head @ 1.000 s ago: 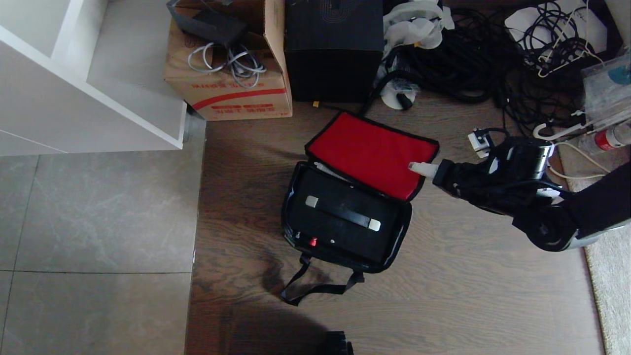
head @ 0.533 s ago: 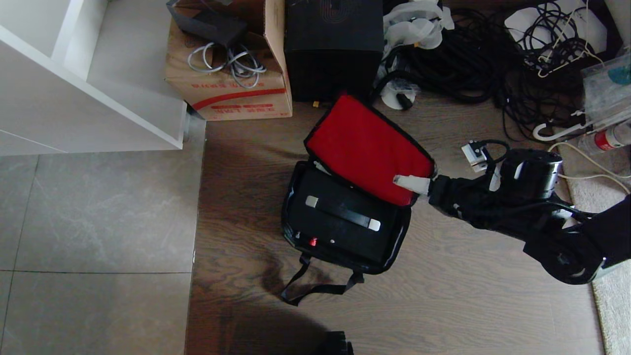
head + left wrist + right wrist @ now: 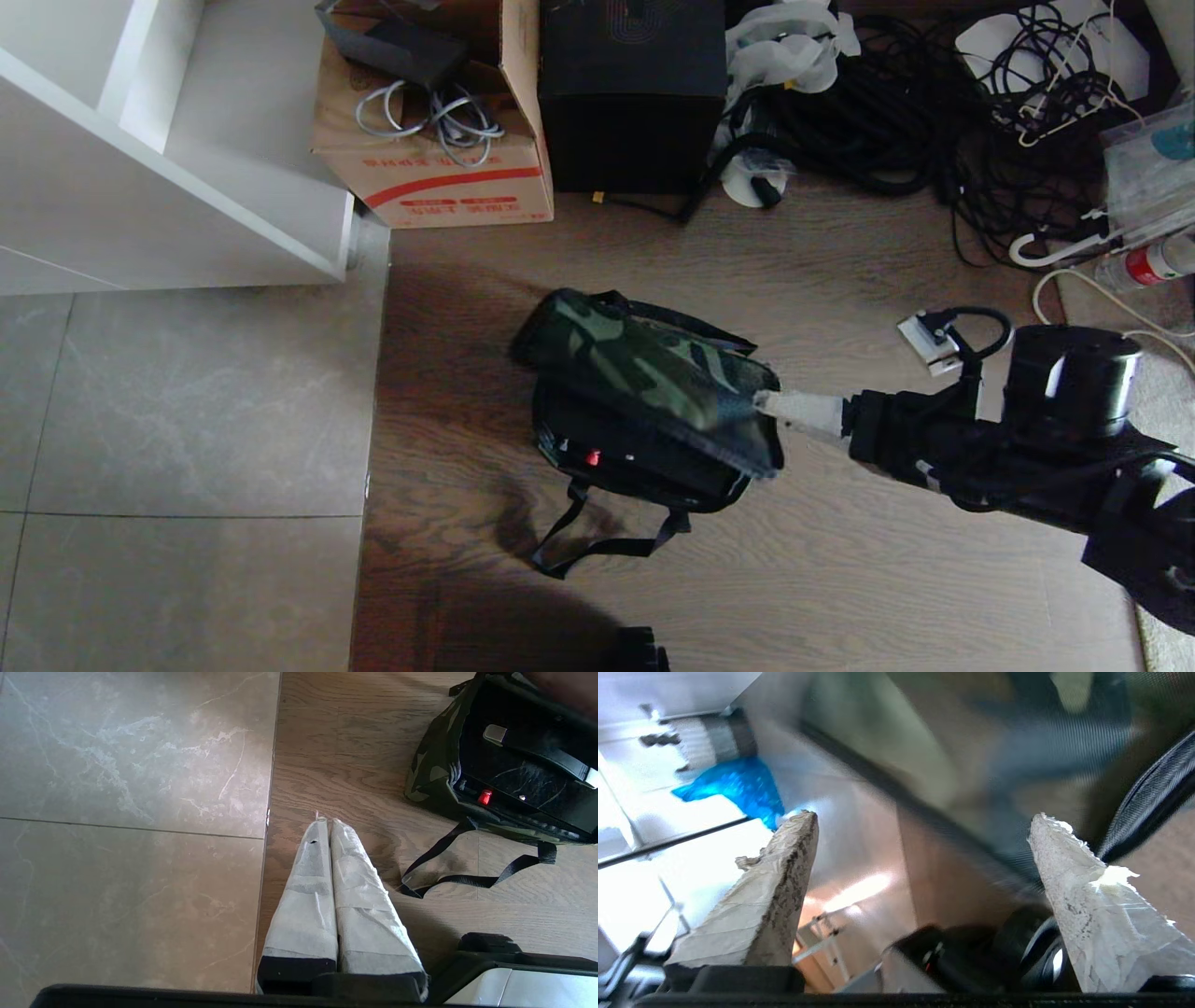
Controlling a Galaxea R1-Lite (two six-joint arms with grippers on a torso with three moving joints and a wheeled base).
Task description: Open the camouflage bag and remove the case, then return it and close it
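The camouflage bag [image 3: 644, 373] sits on the wooden floor with its lid folded down over the top, camouflage side up. Under the lid's front edge a strip of the black case [image 3: 616, 453] with its red spot still shows. The left wrist view shows the bag [image 3: 432, 765] and the case [image 3: 523, 774] inside it with its strap handle. My right gripper [image 3: 770, 406] is at the lid's right corner. In the right wrist view, the right gripper [image 3: 924, 816] is open, with blurred fabric beyond. My left gripper [image 3: 325, 821] hangs shut above the floor seam, left of the bag.
A brown cardboard box [image 3: 439, 177] and a black cube box [image 3: 630, 93] stand behind the bag. Tangled cables [image 3: 934, 112] fill the back right. A white shelf unit [image 3: 187, 187] is at the left. The bag's black strap [image 3: 597, 541] lies in front.
The lid swung from lying open with its red lining up to lying down over the bag. My right gripper came forward with it and opened.
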